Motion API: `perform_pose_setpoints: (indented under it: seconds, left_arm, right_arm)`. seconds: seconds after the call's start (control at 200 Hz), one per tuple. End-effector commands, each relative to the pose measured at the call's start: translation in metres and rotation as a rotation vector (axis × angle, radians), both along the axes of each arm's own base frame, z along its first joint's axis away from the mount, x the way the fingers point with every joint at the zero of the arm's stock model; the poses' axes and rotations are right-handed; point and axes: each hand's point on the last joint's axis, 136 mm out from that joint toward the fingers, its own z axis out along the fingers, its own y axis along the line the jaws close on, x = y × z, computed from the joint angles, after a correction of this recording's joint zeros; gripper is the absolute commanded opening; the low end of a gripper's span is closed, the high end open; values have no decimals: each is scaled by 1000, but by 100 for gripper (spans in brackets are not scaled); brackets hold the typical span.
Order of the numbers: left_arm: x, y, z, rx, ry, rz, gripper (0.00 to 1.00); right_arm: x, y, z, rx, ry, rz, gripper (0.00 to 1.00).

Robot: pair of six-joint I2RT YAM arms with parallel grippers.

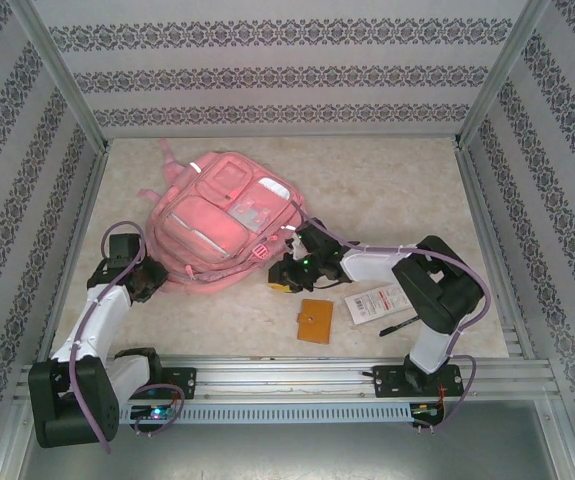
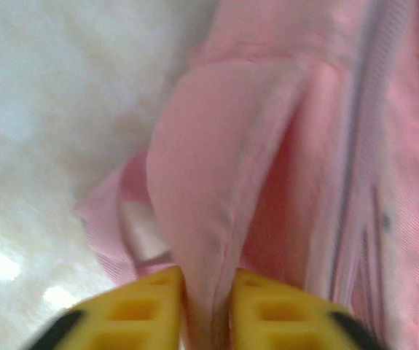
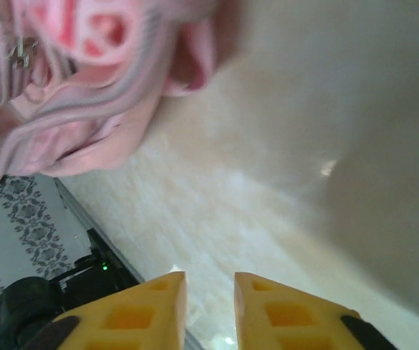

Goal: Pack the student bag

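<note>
While the left hand (image 2: 208,281) pinches a fold of pink cloth at the near left corner of the student bag (image 1: 222,215), the bag lies flat on the back left part of the worktop (image 1: 387,190), pockets facing up. The cloth sits tight between the two yellow fingers (image 2: 151,310), so this hand is nearly closed and holds the bag. The right hand (image 3: 210,281) is just beside the bag's near right corner. Its fingers have a small gap with only bare worktop showing through it, so it holds nothing.

Some things could go wrong from here. The fold in the left hand looks thin and soft. If that hand pulls hard or fast, I think the cloth could slip out and the bag would flop down. If it pulls sideways, the whole bag could slide, because nothing else pins it.

A small brown wallet (image 1: 316,321), a white packet (image 1: 377,303) and a black pen (image 1: 399,325) lie near the right arm, apart from the bag. I cannot tell if any pocket is open. If the pockets are zipped shut, nothing can go in. The right arm could also bump the wallet or roll the pen away when it swings, since they lie close to it. The pen is thin, so it may slip when grabbed.
</note>
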Motion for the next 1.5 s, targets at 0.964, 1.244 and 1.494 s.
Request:
perform_pose_setpoints:
  seconds: [0.964, 1.244, 1.494]
  left_arm:
    - [23, -27, 24, -210, 44, 16, 0]
    - [24, -49, 70, -301, -98, -69, 0]
    - [26, -65, 86, -352, -154, -132, 0]
  right_arm:
    - [3, 115, 92, -92, -670, 394, 51]
    - [25, 139, 110, -111, -622, 339, 56]
    - [33, 142, 85, -181, -395, 98, 55]
